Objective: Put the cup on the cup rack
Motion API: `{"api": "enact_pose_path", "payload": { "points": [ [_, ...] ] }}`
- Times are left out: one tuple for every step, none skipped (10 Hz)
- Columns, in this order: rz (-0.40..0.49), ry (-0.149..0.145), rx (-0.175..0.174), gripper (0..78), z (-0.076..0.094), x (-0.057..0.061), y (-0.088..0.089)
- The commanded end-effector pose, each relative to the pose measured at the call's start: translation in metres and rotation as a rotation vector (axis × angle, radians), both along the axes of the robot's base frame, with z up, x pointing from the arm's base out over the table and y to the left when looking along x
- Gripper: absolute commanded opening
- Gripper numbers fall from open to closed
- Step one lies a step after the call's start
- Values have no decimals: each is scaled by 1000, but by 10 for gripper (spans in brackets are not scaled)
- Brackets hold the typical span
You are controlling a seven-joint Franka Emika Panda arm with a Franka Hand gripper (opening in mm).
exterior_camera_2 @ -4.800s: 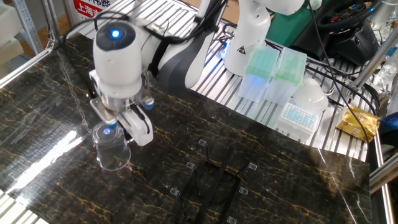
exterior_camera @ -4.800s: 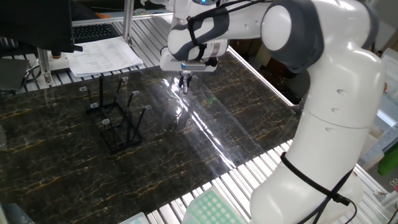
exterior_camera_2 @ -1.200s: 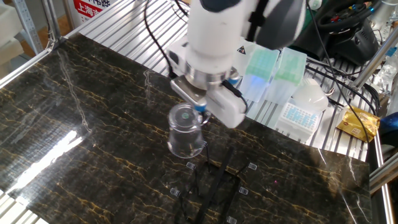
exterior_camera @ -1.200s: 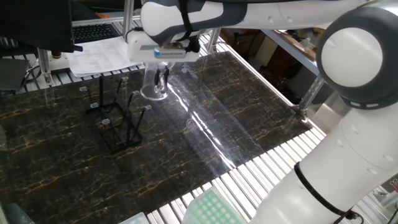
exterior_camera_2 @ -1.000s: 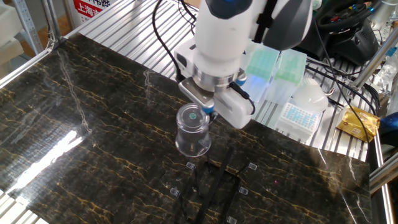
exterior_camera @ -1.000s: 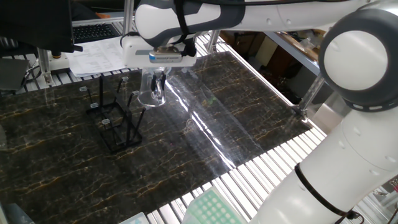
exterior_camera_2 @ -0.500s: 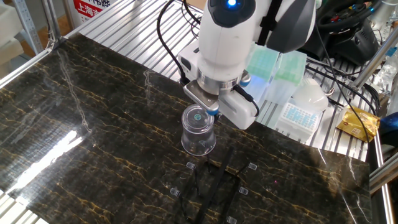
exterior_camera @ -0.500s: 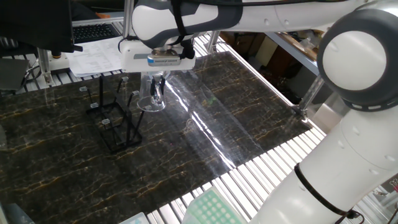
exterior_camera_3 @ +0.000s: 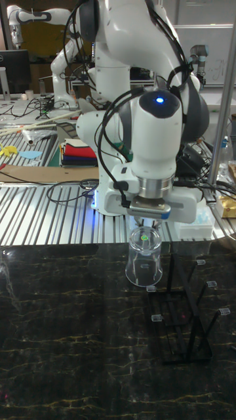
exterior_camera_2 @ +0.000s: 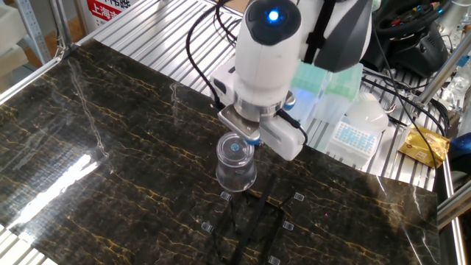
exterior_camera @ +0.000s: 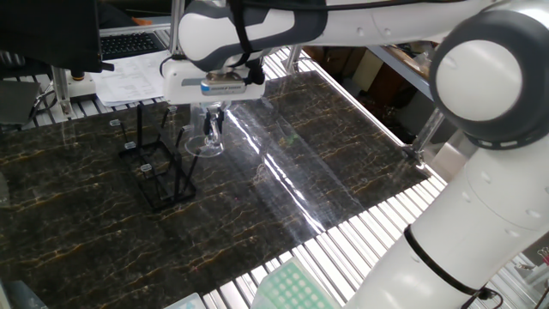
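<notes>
The cup (exterior_camera: 206,137) is a clear glass mug hanging mouth-down in the air, with my gripper (exterior_camera: 215,116) shut on its upper end. It hovers well above the black marble tabletop at the edge of the cup rack (exterior_camera: 163,167). The rack is a thin black wire stand with pale-capped pegs. From the other fixed view the cup (exterior_camera_2: 235,163) hangs under the gripper (exterior_camera_2: 240,142), right over the nearest pegs of the cup rack (exterior_camera_2: 254,217). In the tall view the cup (exterior_camera_3: 144,259) sits just left of the cup rack (exterior_camera_3: 190,308), below the gripper (exterior_camera_3: 150,231).
Papers (exterior_camera: 141,73) and a keyboard lie on the slatted bench behind the rack. Green pipette-tip boxes (exterior_camera_2: 324,81), a white tip box (exterior_camera_2: 357,129) and a yellow packet (exterior_camera_2: 423,143) stand beyond the marble slab. Another green box (exterior_camera: 292,292) sits at the front edge.
The gripper has carried the cup from the open slab over to the rack; in the last half second it moved slightly closer to the pegs and lower.
</notes>
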State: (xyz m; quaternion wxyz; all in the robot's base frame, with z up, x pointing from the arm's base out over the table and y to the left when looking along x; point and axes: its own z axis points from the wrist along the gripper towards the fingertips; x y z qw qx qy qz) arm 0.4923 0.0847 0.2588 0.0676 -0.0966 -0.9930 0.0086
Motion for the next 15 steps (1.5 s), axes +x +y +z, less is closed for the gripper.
{"api": "enact_pose_path", "payload": {
  "points": [
    [14,-6,14,11,-14,-1,7],
    [21,-5,13,11,-21,-1,10],
    [25,-1,10,11,-23,-1,10],
    [26,1,9,11,-23,-1,10],
    [28,6,7,11,-26,0,11],
    [33,5,1,11,-29,-1,11],
    [37,3,2,11,-32,-2,11],
    [40,0,4,11,-35,-4,10],
    [40,-5,4,11,-38,-5,10],
    [39,-12,3,11,-40,-7,10],
    [36,-22,2,11,-41,-9,9],
    [35,-40,2,11,-48,-12,9],
    [41,-45,4,11,-54,-12,7],
    [46,-50,7,11,-58,-12,5],
    [50,-54,11,11,-62,-12,4]
  ]
}}
